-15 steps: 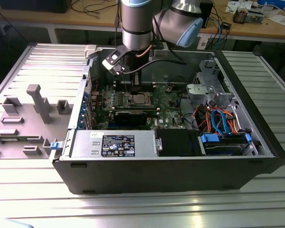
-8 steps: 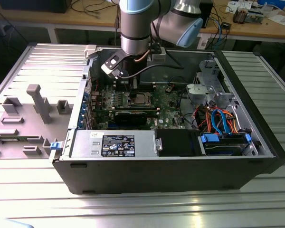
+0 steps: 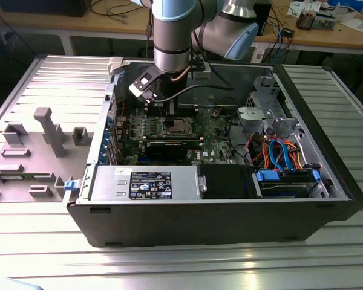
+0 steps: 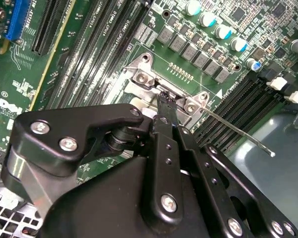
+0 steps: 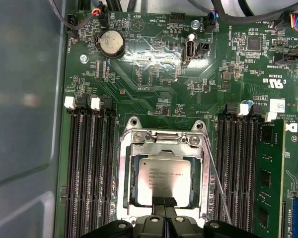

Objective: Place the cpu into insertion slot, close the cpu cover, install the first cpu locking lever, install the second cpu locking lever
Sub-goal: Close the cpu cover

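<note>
In the first wrist view the cpu (image 5: 161, 174), silver-grey, lies flat in the insertion slot (image 5: 121, 188). The cpu cover (image 5: 164, 149), a silver frame, is folded down around it. My gripper (image 5: 164, 201) is shut, and its black fingertips (image 5: 159, 201) meet at the cover's near edge. In the second wrist view the gripper (image 4: 165, 98) touches the slot's metal bracket (image 4: 144, 77). A thin wire locking lever (image 4: 238, 134) slants loose beside the slot, and a second lever (image 5: 216, 181) runs along the cover's other side. In the exterior view the gripper (image 3: 164, 110) hangs just over the slot (image 3: 176, 125).
Black memory slots (image 5: 89, 173) flank the socket, with one green memory stick (image 5: 268, 178) fitted. A coin battery (image 5: 111, 43) sits farther along the board. The open case holds a power supply (image 3: 145, 181) and coloured cables (image 3: 278, 151). A grey fixture (image 3: 48, 130) stands outside.
</note>
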{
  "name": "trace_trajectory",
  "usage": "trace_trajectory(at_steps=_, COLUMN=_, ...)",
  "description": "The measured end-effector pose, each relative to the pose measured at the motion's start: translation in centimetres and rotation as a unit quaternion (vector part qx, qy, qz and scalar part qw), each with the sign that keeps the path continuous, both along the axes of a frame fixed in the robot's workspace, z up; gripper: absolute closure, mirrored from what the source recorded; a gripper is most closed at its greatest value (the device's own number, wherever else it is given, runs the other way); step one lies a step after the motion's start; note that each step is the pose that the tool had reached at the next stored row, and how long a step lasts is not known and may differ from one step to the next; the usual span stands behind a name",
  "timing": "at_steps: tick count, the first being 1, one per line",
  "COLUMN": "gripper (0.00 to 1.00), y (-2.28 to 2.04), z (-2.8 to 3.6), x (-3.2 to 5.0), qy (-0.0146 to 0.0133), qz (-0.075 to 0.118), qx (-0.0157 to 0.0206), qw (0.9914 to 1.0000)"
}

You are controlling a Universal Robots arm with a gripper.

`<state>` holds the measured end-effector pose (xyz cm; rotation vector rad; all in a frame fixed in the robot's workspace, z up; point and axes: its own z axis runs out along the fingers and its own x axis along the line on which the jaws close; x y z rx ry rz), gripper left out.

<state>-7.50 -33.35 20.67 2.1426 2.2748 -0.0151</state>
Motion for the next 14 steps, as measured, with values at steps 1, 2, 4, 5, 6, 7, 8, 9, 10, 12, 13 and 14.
trace_trajectory(at_steps=1, gripper=0.89, y=0.0, z=0.0, x=0.0, qy=0.0, qz=0.0, qx=-0.0001, qw=1.0)
trace_trajectory(at_steps=2, gripper=0.89, y=0.0, z=0.0, x=0.0, qy=0.0, qz=0.0, qx=-0.0001, qw=1.0)
trace_trajectory(at_steps=4, gripper=0.89, y=0.0, z=0.04, x=0.0, qy=-0.0001, qz=0.0, qx=0.0001, qw=1.0)
trace_trajectory(at_steps=5, gripper=0.89, y=0.0, z=0.18, x=0.0, qy=0.0, qz=0.0, qx=0.0, qw=1.0)
trace_trajectory(at_steps=6, gripper=0.89, y=0.0, z=0.44, x=0.0, qy=-0.0001, qz=0.0, qx=-0.0001, qw=1.0)
trace_trajectory(at_steps=7, gripper=0.89, y=0.0, z=0.61, x=0.0, qy=0.0, qz=0.0, qx=-0.0001, qw=1.0)
trace_trajectory(at_steps=8, gripper=0.89, y=0.0, z=0.6, x=0.0, qy=-0.0001, qz=0.0, qx=-0.0001, qw=1.0)
trace_trajectory(at_steps=9, gripper=0.89, y=0.01, z=0.6, x=0.04, qy=-0.0001, qz=0.0, qx=0.0, qw=1.0)
trace_trajectory(at_steps=10, gripper=0.89, y=0.0, z=0.61, x=0.17, qy=0.0, qz=0.0, qx=-0.0002, qw=1.0)
trace_trajectory(at_steps=12, gripper=0.89, y=0.0, z=0.58, x=0.8, qy=-0.0001, qz=0.0, qx=-0.0001, qw=1.0)
trace_trajectory(at_steps=13, gripper=0.89, y=0.0, z=0.57, x=1.13, qy=-0.0001, qz=0.0, qx=-0.0001, qw=1.0)
trace_trajectory(at_steps=14, gripper=0.89, y=0.01, z=0.56, x=1.51, qy=-0.0001, qz=0.0, qx=-0.0001, qw=1.0)
